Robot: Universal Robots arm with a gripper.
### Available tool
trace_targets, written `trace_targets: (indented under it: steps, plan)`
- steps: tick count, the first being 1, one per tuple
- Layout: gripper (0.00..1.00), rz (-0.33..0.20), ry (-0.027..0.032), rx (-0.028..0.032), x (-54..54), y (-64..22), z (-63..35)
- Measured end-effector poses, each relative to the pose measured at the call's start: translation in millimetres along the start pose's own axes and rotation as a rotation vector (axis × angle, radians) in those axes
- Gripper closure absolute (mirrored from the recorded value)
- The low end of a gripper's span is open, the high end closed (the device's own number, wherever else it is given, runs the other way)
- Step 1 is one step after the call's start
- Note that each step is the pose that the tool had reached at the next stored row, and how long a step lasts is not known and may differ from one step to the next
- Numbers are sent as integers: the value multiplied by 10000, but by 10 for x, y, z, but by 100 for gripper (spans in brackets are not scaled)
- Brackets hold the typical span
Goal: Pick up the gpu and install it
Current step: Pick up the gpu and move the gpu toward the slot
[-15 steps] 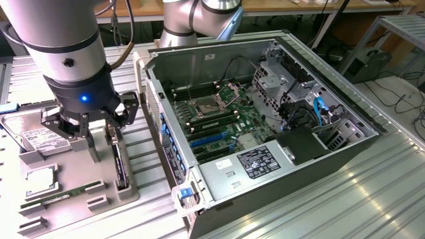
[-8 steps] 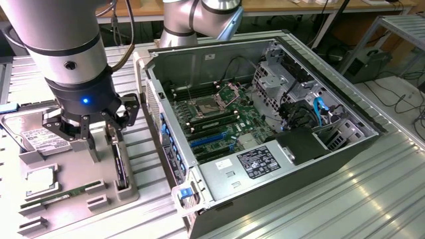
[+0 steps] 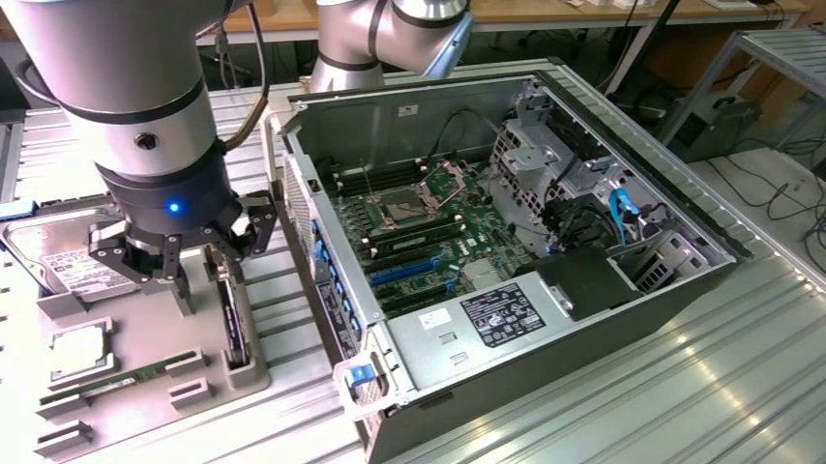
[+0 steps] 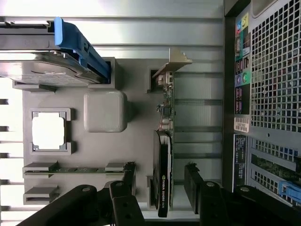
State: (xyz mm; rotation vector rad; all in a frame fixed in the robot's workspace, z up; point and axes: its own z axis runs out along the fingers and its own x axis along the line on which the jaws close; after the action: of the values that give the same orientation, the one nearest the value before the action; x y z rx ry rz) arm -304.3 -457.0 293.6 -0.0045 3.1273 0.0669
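As the end effector (image 4: 160, 167) hangs over the grey tray (image 4: 136, 89), its fingers stand apart either side of the graphics card (image 4: 163, 141).
Upright in its slot, the card could tilt or jam if they close off-centre.

exterior: high, oblique, mid-range, down onto open computer case (image 3: 374, 121) centre frame, parts tray (image 3: 142, 329) lower left | wrist: close, straight down over tray | shared: tray, gpu (image 4: 162, 179), case's tray-side wall
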Motion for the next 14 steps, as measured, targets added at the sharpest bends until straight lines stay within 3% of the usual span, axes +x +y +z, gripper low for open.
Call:
trace_targets:
  steps: [14]
  plan:
    - [46, 1, 3, -7, -11, -104, 104]
